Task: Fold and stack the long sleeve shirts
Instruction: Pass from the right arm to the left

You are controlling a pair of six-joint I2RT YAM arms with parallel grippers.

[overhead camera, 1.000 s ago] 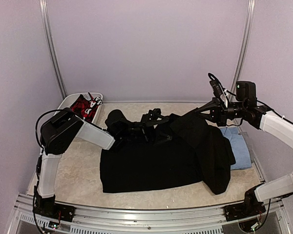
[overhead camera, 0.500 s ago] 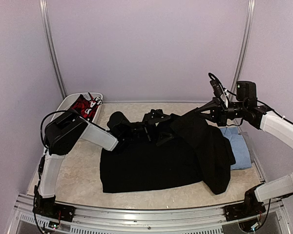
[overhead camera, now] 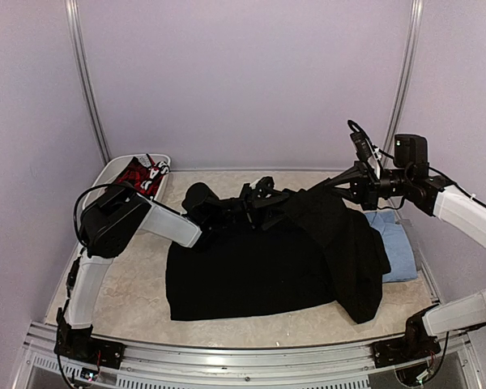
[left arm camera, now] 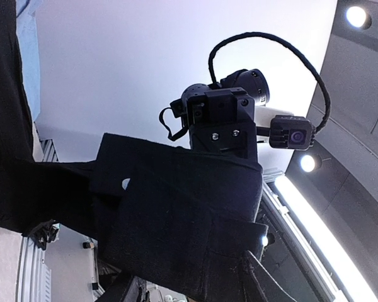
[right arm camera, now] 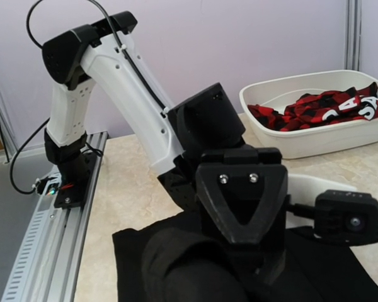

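The black long sleeve shirt (overhead camera: 243, 275) lies spread on the table, and its right part is pulled up into a ridge. My right gripper (overhead camera: 340, 185) is shut on that raised cloth at the top right; in the right wrist view black cloth (right arm camera: 176, 264) hides its fingers. My left gripper (overhead camera: 269, 197) reaches in under the raised edge. In the left wrist view its fingers (left arm camera: 258, 277) stand apart with a hanging fold of the black shirt (left arm camera: 176, 207) between them. The light blue shirt (overhead camera: 397, 243) lies folded at the right, partly under the black one.
A white bin (overhead camera: 117, 166) with red and black cloth (overhead camera: 139, 174) stands at the back left; the right wrist view shows it too (right arm camera: 290, 148). Pale lavender walls close in the back and sides. A metal rail (overhead camera: 227, 356) runs along the near edge.
My left gripper has pushed right, deeper into the raised black cloth, and its jaws have narrowed around a fold. The right arm holds still.
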